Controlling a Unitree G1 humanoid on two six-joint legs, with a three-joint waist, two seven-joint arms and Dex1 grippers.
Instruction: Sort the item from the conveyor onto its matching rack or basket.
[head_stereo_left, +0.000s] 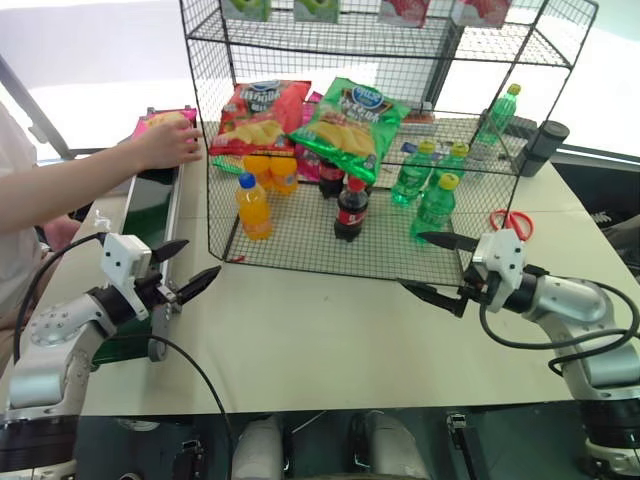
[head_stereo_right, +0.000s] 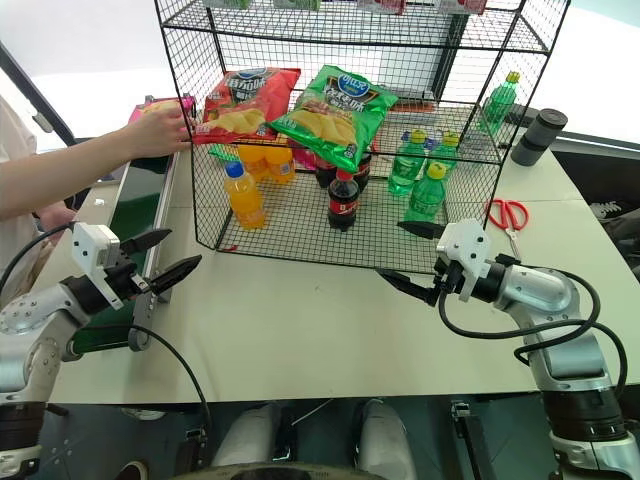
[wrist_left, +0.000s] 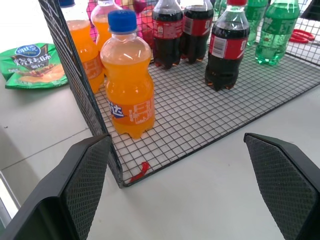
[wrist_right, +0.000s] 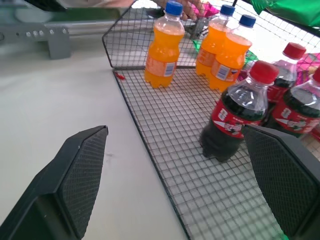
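Observation:
The item, a magenta-pink chip bag (head_stereo_left: 162, 122), lies at the far end of the conveyor (head_stereo_left: 148, 205), with a person's hand (head_stereo_left: 172, 142) resting on it. The black wire rack (head_stereo_left: 300, 255) stands in the middle of the table. Its sloped middle tier holds a red bag (head_stereo_left: 258, 115) and a green bag (head_stereo_left: 348, 118). My left gripper (head_stereo_left: 198, 260) is open beside the conveyor's near end, close to the rack's front left corner. My right gripper (head_stereo_left: 412, 262) is open in front of the rack's right half. Both are empty.
The rack's bottom tier holds orange soda bottles (wrist_left: 129, 82), cola bottles (wrist_right: 235, 117) and green bottles (head_stereo_left: 432, 190). Red scissors (head_stereo_left: 512, 220) and a dark cylinder (head_stereo_left: 545, 145) lie right of the rack. A small green bag (wrist_left: 32, 64) lies on the table by the rack's left side.

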